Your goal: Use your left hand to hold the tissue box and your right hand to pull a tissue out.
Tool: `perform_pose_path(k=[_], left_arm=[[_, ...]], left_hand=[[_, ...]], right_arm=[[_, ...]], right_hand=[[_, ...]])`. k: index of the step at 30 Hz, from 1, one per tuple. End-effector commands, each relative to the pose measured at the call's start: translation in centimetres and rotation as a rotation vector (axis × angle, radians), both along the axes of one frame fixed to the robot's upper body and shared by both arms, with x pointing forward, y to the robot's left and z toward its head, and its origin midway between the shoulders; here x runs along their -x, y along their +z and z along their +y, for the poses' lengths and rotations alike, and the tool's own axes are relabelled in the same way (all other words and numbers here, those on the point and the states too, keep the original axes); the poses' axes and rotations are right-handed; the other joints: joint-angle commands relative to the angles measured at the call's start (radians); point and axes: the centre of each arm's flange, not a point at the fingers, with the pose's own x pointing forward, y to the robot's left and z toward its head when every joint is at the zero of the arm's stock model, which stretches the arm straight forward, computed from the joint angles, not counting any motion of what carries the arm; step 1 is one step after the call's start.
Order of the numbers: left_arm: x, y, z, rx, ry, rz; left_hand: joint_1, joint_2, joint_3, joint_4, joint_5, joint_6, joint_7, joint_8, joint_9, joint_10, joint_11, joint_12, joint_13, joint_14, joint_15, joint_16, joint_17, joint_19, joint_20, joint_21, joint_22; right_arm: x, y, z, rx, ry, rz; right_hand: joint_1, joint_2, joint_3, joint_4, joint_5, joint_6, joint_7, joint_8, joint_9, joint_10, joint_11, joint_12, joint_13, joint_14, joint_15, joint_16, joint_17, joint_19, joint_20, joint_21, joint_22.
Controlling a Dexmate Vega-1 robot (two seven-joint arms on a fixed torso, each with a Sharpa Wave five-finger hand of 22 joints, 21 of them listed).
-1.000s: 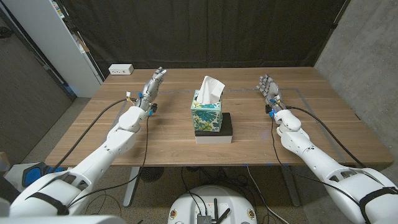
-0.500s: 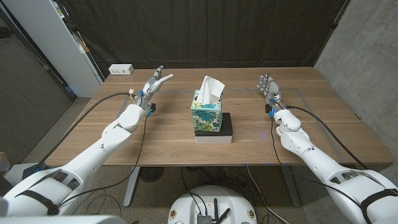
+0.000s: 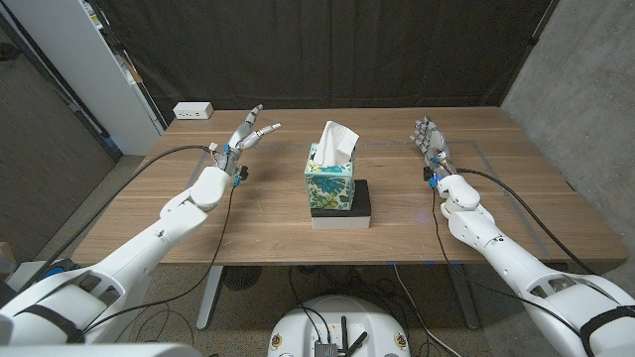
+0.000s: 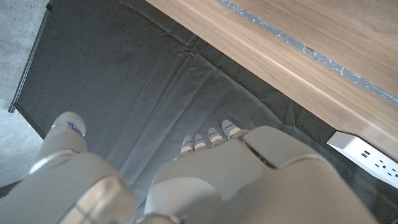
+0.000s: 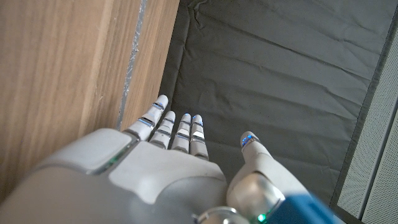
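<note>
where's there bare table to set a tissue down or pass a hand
Bare wood lies between the left hand and the tissue box, and likewise between the box and the right hand. The front strip of the table, nearer than the black base, is also free, though cables cross near each arm. The centre is crowded by the box and its standing tissue.

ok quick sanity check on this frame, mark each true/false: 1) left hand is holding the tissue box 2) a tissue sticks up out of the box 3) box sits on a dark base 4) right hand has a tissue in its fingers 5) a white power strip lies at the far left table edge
1) False. The left hand is open, apart from the tissue box.
2) True: the tissue stands up from the top.
3) True: a dark base lies under it.
4) False. The right hand holds nothing.
5) True: power strip.
</note>
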Motion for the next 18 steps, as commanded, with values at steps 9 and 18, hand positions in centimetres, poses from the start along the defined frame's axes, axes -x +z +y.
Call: perform_pose_path(k=[9, 18], left_arm=[[0.9, -1.0, -0.5, -0.005, -0.011, 0.002], [1.8, -1.7, -0.7, 0.001, -0.02, 0.006]], left_hand=[[0.024, 0.002, -0.015, 0.003, 0.008, -0.358, 0.0, 0.017, 0.003, -0.257, -0.002, 0.012, 0.002, -0.243, -0.004, 0.008, 0.003, -0.004, -0.034, -0.003, 0.004], [0.026, 0.002, -0.021, 0.005, 0.009, -0.354, -0.001, 0.019, 0.003, -0.253, 0.0, 0.013, 0.002, -0.239, -0.004, 0.008, 0.003, 0.002, -0.035, -0.003, 0.004]], right_arm=[[0.4, -0.1, -0.1, 0.003, -0.004, -0.001], [0.4, -0.1, -0.2, -0.004, -0.004, 0.001]], right_hand=[[-0.002, 0.008, 0.003, -0.007, 0.001, 0.012, 0.003, 0.009, 0.003, 0.012, -0.004, 0.005, 0.003, 0.009, -0.005, -0.004, -0.001, 0.009, -0.007, -0.008, 0.005], [-0.004, 0.011, 0.001, -0.01, 0.0, 0.013, 0.003, 0.009, 0.003, 0.013, -0.003, 0.005, 0.003, 0.009, -0.005, -0.004, -0.003, 0.009, -0.009, -0.012, 0.006]])
